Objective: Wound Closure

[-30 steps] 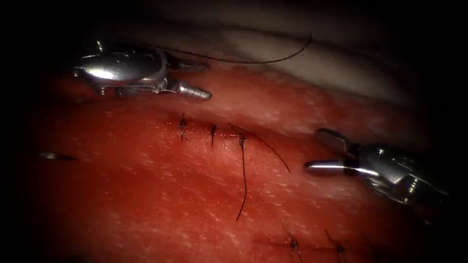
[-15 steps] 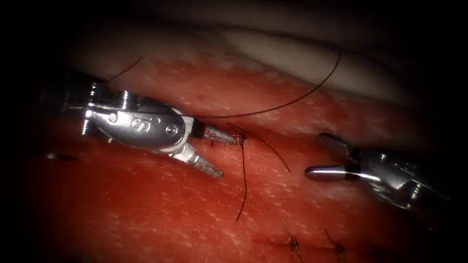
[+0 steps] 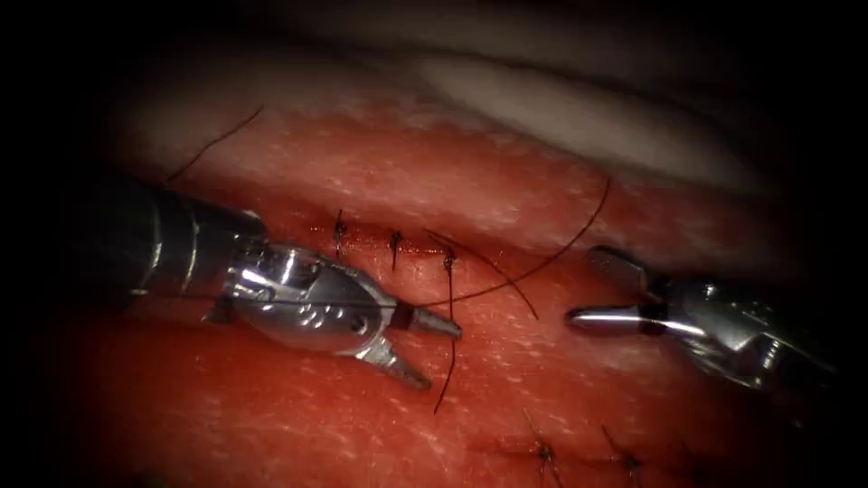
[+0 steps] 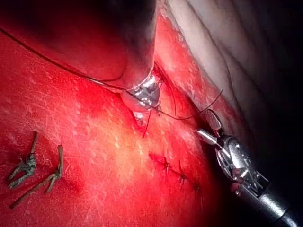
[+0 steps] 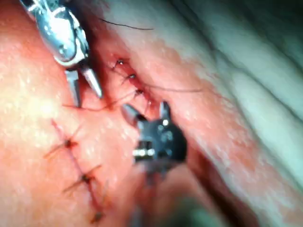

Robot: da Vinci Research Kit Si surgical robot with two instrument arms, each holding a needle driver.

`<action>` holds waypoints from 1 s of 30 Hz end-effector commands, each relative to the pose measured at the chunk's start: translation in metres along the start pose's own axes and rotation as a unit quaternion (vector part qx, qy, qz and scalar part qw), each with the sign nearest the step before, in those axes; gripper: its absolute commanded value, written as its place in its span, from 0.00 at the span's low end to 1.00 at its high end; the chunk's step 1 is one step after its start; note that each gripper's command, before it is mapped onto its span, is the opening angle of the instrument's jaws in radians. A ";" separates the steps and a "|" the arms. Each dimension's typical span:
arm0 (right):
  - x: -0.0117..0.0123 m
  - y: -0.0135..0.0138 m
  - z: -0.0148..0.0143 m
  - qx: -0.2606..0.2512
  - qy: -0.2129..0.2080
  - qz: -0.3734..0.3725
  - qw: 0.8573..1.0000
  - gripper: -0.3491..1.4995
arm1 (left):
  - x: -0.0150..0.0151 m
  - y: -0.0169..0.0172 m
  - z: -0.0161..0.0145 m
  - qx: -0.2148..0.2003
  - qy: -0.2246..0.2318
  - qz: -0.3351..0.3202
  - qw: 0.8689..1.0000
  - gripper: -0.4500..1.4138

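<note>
Red wet tissue (image 3: 271, 416), stitched cut (image 3: 394, 242), both grippers (image 3: 423, 351) (image 3: 597, 285) open, seemingly empty

Left tool (image 4: 142, 122) over the tissue (image 4: 94, 156); thread (image 4: 71, 72) trails beside.

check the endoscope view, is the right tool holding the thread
No, the right tool has its jaws open and empty, apart from the thread.

1. Tissue (image 3: 271, 416): red, wet, cut (image 3: 398, 246) near centre closed by three dark knots.
2. Thread (image 3: 542, 262): dark strand arcing from centre toward 2 o'clock; tail (image 3: 449, 343) hanging from rightmost knot toward 6 o'clock.
</note>
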 end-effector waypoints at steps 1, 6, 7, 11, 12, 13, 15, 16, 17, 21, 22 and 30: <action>0.0000 -0.0001 0.0010 0.002 0.001 0.000 1.000 0.97 | 0.0003 0.0005 0.0009 0.001 0.008 -0.001 1.000 0.48; -0.0001 -0.0001 0.0010 0.002 0.002 0.000 1.000 0.97 | 0.0024 0.0011 0.0014 0.004 0.031 0.019 0.999 0.48; -0.0001 -0.0001 0.0011 0.002 0.002 0.000 1.000 0.97 | 0.0030 0.0014 0.0015 0.001 0.036 0.027 0.999 0.48; -0.0002 -0.0004 0.0013 -0.001 0.002 -0.003 1.000 0.97 | 0.0033 0.0015 0.0013 0.002 0.049 0.039 0.998 0.37; -0.0002 -0.0005 0.0014 -0.002 0.003 -0.003 1.000 0.97 | 0.0032 0.0014 0.0012 0.002 0.049 0.043 0.998 0.31; -0.0003 -0.0007 0.0015 -0.001 0.003 -0.003 1.000 0.97 | 0.0031 0.0013 0.0010 0.001 0.050 0.043 0.998 0.20; -0.0005 -0.0010 0.0018 0.002 0.003 -0.004 1.000 0.97 | 0.0029 0.0012 0.0007 0.000 0.052 0.044 0.998 0.05; -0.0007 -0.0014 0.0020 0.008 0.004 -0.004 1.000 0.96 | 0.0026 0.0010 0.0004 0.000 0.052 0.044 0.998 0.05; -0.0008 -0.0016 0.0021 0.009 0.006 -0.004 1.000 0.95 | 0.0024 0.0008 0.0003 0.004 0.048 0.047 0.998 0.05; -0.0013 -0.0024 0.0030 0.020 0.008 -0.006 1.000 0.95 | 0.0011 -0.0001 -0.0002 0.024 0.056 -0.005 0.998 0.05; -0.0014 -0.0025 0.0031 0.024 0.008 -0.006 1.000 0.95 | 0.0010 -0.0002 -0.0003 0.028 0.060 -0.011 0.998 0.05; -0.0022 -0.0048 0.0064 0.105 0.015 -0.073 0.992 0.92 | 0.0000 -0.0017 -0.0037 0.036 0.108 -0.050 0.992 0.05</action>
